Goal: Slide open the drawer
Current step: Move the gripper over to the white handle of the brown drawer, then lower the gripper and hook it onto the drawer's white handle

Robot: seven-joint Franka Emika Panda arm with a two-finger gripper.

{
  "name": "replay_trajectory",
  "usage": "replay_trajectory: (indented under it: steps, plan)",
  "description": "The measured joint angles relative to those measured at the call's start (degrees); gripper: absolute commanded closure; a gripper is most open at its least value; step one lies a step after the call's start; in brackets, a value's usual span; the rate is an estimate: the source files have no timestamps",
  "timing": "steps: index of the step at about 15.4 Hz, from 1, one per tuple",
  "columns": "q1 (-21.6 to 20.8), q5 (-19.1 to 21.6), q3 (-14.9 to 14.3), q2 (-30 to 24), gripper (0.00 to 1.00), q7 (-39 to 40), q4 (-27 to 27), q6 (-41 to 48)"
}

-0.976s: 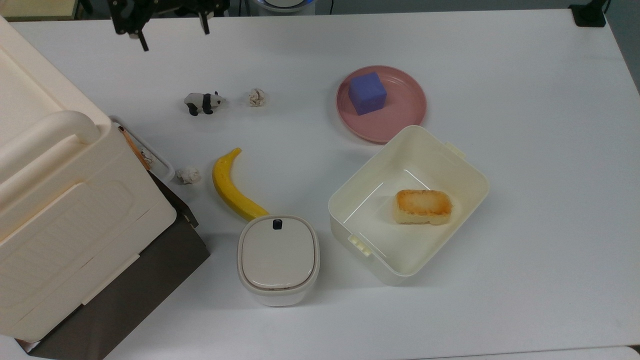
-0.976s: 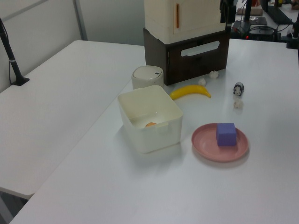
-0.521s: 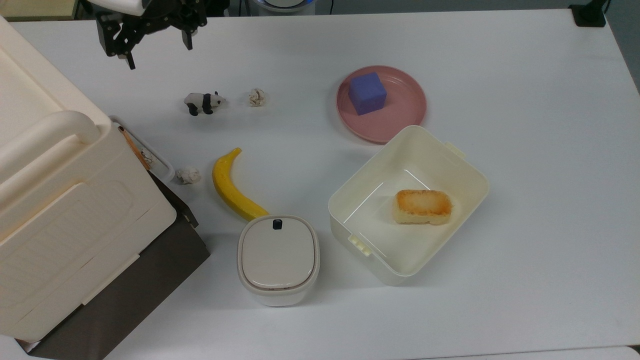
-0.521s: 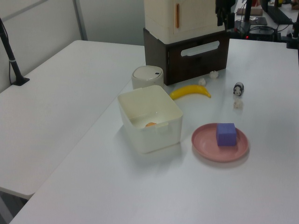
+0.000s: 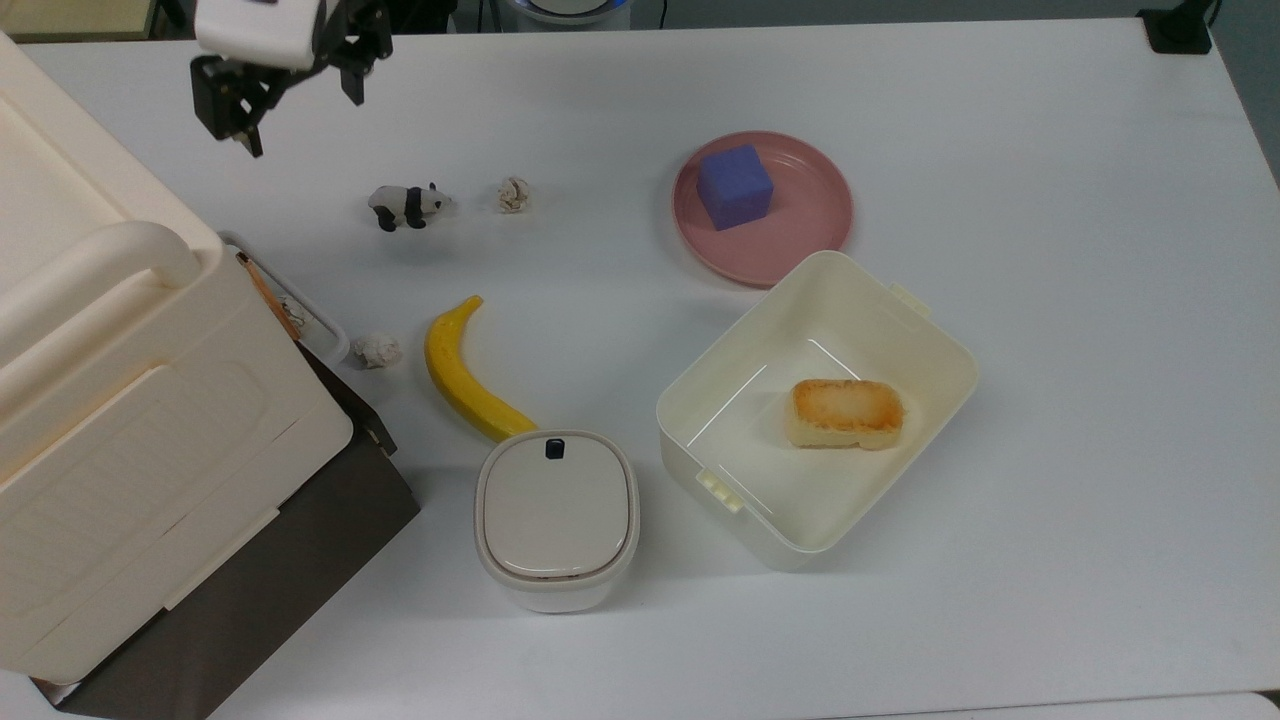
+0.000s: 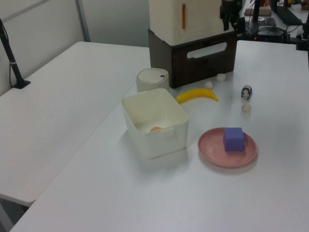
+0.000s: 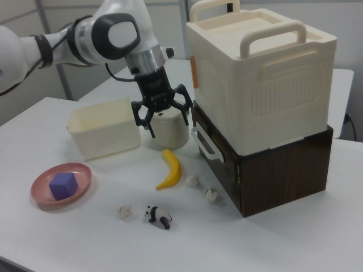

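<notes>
My fingers (image 5: 296, 105) are spread wide apart and hold nothing. They hang in the air above the tabletop (image 5: 1050, 250), near the top view's upper left corner. In the right view my fingers (image 7: 168, 123) point down, just in front of the drawer's side of the big stack.

The drawer (image 7: 212, 150) is shut. It sits in the dark brown case (image 7: 278, 170), under the big cream box (image 7: 261, 73) with thick handles. Its white loop handle (image 7: 204, 144) sticks out from the front. In the left view the white loop handle (image 6: 206, 50) shows on the dark front, and my fingers (image 6: 229, 21) are up near its right end, not touching it.

On the tabletop near the drawer lie a yellow banana (image 5: 462, 370), three little paper balls (image 5: 376, 350) and a toy panda (image 5: 405, 204). Farther off are a pink plate (image 5: 800, 235) with a purple block (image 5: 735, 186) on it, an open cream bin (image 5: 940, 350) with a piece of bread (image 5: 846, 412) inside, and a small round box with a lid (image 5: 556, 516).
</notes>
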State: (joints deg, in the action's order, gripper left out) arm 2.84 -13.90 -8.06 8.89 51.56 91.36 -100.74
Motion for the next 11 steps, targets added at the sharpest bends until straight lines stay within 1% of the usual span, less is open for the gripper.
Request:
replay_trajectory:
  steps: [5,8,11]
  plan:
    - [-0.14,-0.18,0.08,2.84,0.00,0.00,0.09,-2.91]
    - [-0.16,-0.20,0.23,4.29,0.00,-0.14,0.09,-6.36]
    - [-0.16,-2.39,0.26,6.08,0.00,-0.47,-0.01,-10.45]
